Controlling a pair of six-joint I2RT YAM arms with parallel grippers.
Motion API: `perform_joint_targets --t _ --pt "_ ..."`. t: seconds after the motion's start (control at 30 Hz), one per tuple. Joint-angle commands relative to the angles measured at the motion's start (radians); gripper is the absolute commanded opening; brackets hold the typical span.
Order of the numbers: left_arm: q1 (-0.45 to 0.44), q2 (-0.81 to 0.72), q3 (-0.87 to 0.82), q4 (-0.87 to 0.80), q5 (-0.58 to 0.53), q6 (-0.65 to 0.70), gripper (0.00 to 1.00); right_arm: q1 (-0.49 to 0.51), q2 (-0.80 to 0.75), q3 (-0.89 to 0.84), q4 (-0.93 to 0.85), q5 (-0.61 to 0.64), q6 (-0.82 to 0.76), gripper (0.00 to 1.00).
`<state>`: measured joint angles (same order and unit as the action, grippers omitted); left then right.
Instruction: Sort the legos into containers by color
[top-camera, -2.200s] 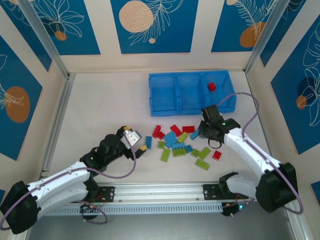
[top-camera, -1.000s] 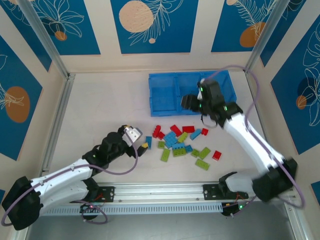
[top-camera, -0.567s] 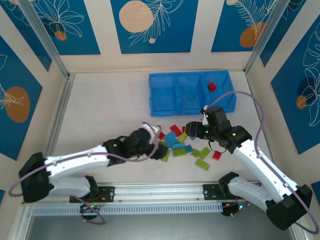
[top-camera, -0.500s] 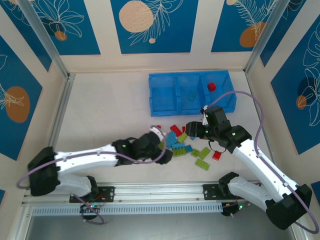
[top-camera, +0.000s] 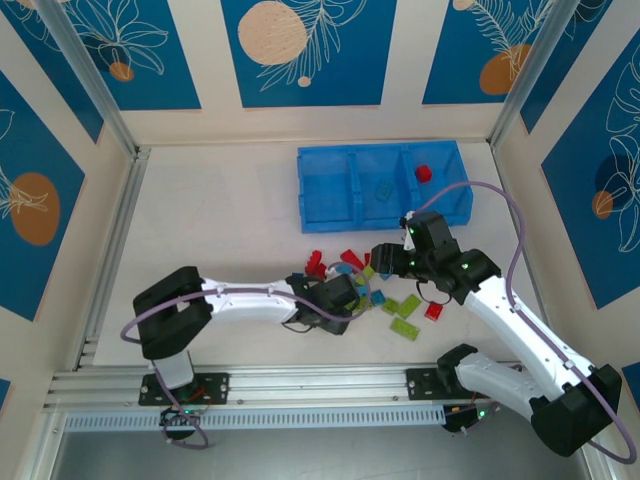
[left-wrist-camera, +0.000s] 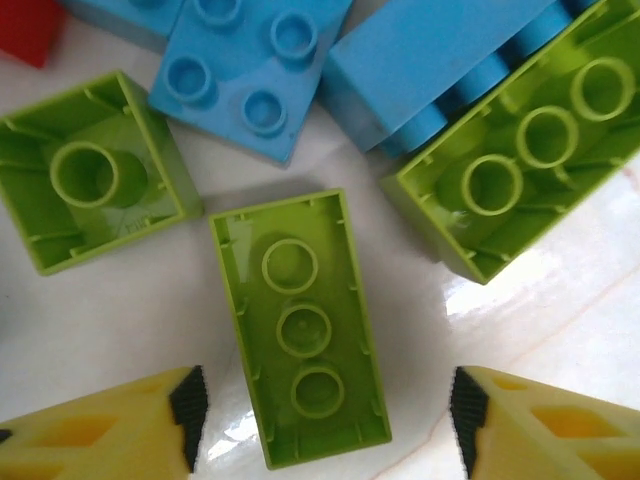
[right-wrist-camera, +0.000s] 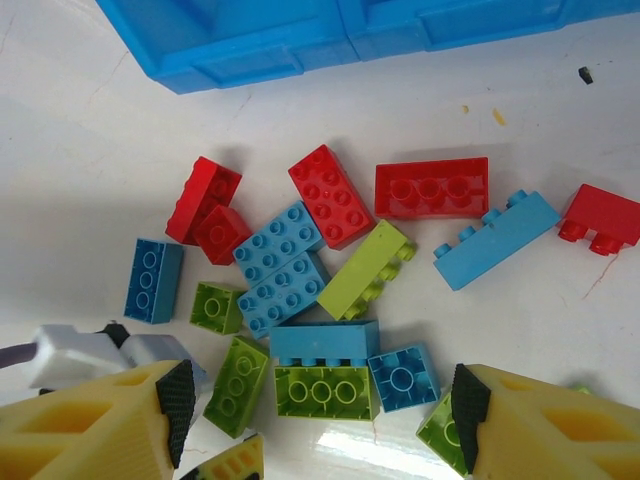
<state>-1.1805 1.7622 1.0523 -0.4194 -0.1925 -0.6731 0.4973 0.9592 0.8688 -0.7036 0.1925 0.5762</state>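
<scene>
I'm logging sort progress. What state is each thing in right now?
Left gripper: open, straddling green brick.
Green brick: studs down, ungripped.
Right gripper: open, empty, above pile.
Pile: loose on table, unsorted.
Tray: red brick in right compartment, blue brick in middle.

White tabletop (top-camera: 220, 220) — blue leaf-print walls (top-camera: 300, 50)

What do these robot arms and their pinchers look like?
The left arm and right arm are white tubes linked by chunky black joints. A thin purple cable loops alongside each. The left gripper and right gripper each end in two yellow wedge-shaped fingers with black pads on their inner faces. A small green light glows near the right wrist.
</scene>
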Motion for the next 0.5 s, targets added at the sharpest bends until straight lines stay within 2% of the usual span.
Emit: perform_joint_targets --t 0.0,0.13,0.23,0.37,0.47 --pt "-0.003 0.041 0.027 -0.022 -0.012 -0.007 0.59 0.001 -0.032 -0.005 -0.02 0.007 0.004 0.71" --pt "-0.003 0.064 0.036 -0.027 -0.013 -0.005 0.41 0.003 -0.038 0.007 -0.025 -0.004 0.007 0.71" --pt "-0.004 0.025 0.032 -0.035 -0.018 0.003 0.28 0.004 -0.046 0.014 -0.028 -0.007 0.019 0.71" --pt "-0.004 -0.118 0.023 -0.064 -0.04 0.038 0.26 0.006 -0.072 0.016 -0.019 -0.01 0.034 0.71" --pt "0.004 -0.252 0.042 -0.092 -0.114 0.078 0.26 0.007 -0.1 0.016 -0.014 0.003 0.045 0.71"
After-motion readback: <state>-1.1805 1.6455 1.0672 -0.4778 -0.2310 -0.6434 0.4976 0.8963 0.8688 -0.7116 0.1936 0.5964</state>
